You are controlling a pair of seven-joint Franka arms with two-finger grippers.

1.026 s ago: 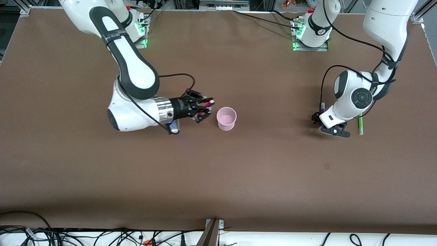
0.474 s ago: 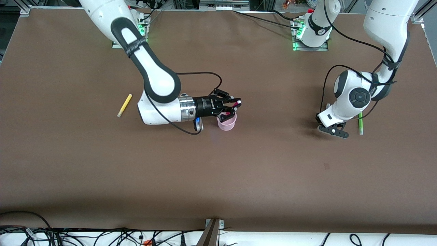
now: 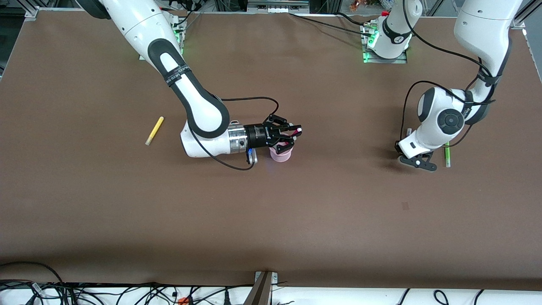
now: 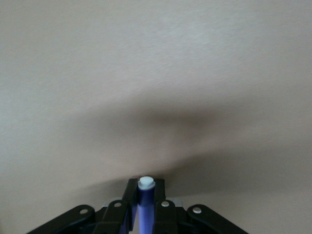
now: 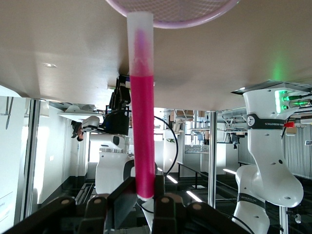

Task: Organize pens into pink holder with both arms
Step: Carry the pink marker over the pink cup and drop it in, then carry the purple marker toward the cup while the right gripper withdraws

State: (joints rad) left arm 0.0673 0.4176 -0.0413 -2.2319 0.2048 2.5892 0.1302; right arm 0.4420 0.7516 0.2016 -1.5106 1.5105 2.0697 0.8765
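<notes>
Right gripper (image 3: 291, 136) hangs over the pink holder (image 3: 281, 156), clamped on the magenta pen (image 5: 143, 122), whose pale tip points at the rim in the right wrist view. Left gripper (image 3: 417, 162), low over the desk (image 3: 271, 212) at its own end, grips the purple pen (image 4: 145, 204); the green pen (image 3: 446, 154) lies beside it. A yellow pen (image 3: 154, 130) lies toward the right arm's end. Insertion seems underway; next the magenta pen must be centred over the holder, then released.

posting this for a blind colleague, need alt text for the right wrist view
The right end effector grips a magenta-pink pen, whose pale tip meets the rim of the pink holder on the brown table. The left arm shows in the background.
</notes>
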